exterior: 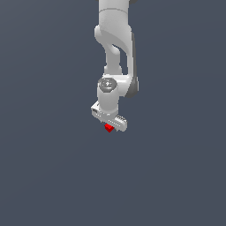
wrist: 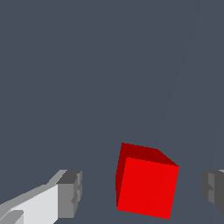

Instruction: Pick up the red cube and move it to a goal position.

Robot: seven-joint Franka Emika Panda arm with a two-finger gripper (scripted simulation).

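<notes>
My white two-fingered gripper (wrist: 140, 192) points down, fingers spread wide. The small bright red plain-faced cube (wrist: 146, 183) sits between my grey fingertips (wrist: 70, 192), clear of both and turned slightly askew to them. From the exterior view, the cube (exterior: 109, 128) shows just beneath my gripper (exterior: 112, 125).

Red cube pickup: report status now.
Gripper open, fingers either side of the red cube, gaps showing, no contact. Cube not yet grasped. Nothing in the way.
</notes>
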